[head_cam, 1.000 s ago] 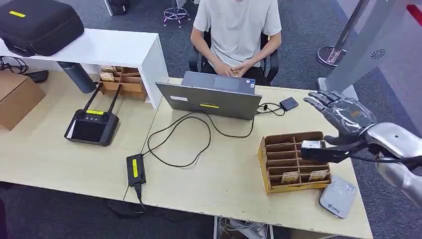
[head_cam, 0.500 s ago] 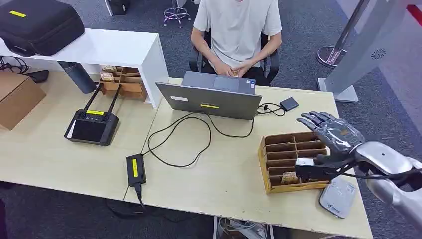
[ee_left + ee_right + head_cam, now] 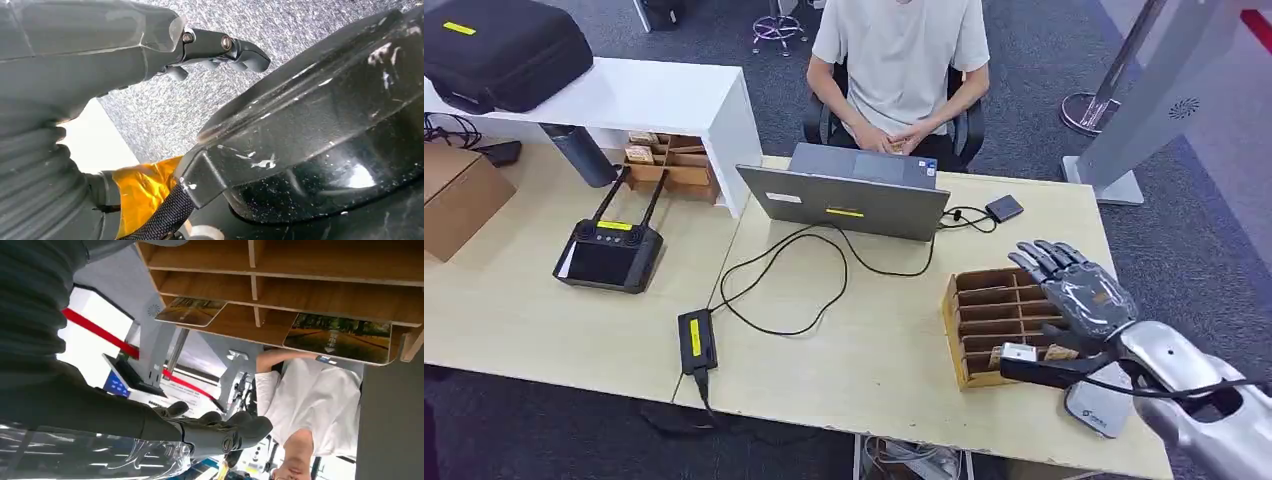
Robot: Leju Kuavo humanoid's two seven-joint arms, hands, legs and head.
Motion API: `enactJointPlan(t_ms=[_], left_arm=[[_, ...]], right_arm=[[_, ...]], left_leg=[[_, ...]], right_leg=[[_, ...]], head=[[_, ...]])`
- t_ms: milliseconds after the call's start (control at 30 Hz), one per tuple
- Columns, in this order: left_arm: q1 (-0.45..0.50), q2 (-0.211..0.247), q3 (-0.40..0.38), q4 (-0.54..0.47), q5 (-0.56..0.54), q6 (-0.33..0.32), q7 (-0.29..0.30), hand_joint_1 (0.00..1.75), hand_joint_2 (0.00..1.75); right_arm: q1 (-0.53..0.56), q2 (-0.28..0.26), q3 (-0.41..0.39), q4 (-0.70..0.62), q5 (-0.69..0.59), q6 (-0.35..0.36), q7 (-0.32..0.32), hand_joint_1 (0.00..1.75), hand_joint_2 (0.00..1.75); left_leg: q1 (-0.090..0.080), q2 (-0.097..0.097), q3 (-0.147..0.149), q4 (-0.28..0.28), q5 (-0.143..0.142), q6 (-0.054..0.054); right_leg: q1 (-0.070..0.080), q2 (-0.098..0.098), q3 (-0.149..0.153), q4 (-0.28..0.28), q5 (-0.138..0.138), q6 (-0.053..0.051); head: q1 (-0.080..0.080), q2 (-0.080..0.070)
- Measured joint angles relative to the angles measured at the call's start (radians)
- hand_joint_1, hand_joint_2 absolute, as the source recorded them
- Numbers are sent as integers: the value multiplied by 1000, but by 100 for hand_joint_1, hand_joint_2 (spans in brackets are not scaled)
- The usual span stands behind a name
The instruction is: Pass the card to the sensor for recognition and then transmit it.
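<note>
- Looking down from the head view, I saw my right hand point(image 3: 1079, 300) over the brown card holder point(image 3: 984, 300) on the counter point(image 3: 874, 350). Its fingers were spread apart and it held nothing.
- Two cards point(image 3: 1029, 353) stood in the front row of the card holder, just under the hand. In the right wrist view the cards point(image 3: 337, 337) had pictures of a road and trees on them.
- The grey sensor point(image 3: 1099, 410) lay flat on the counter, just beside the card holder, at the near edge.
- My left hand point(image 3: 220, 47) hung by the floor. It was open.
- I judged the step was picking up one card. To do it well, I would bring the hand low and slowly, pinch just one card by its top edge, and lift it straight up so the holder does not slide.
- Then the card should go flat over the sensor.
- A person point(image 3: 899, 50) sat behind the laptop point(image 3: 844, 205), maybe waiting for the card.
- The sensor had a small mark on it, and yellow labels sat on the laptop and the power brick point(image 3: 696, 340), but all were too small for me to read.
</note>
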Motion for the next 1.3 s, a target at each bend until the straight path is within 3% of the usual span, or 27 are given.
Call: enactJointPlan(t_ms=[367,500,833,1300], left_arm=[[1,-1,0,0,13,7,1,0,175],[1,-1,0,-1,20,8,1,0,175],[2,-1,-1,-1,31,8,1,0,175],[2,-1,-4,-1,39,9,1,0,175]], right_arm=[[66,54,-58,26,50,-63,-17,0,175],[94,85,-86,36,117,-141,-2,0,175],[118,145,-141,89,197,-257,40,0,175],[125,179,-181,130,217,-255,45,0,175]], left_leg=[[0,0,0,0,0,0],[0,0,0,0,0,0],[0,0,0,0,0,0],[0,0,0,0,0,0]], right_leg=[[0,0,0,0,0,0],[0,0,0,0,0,0],[0,0,0,0,0,0],[0,0,0,0,0,0]], head=[[0,0],[0,0],[0,0],[0,0]])
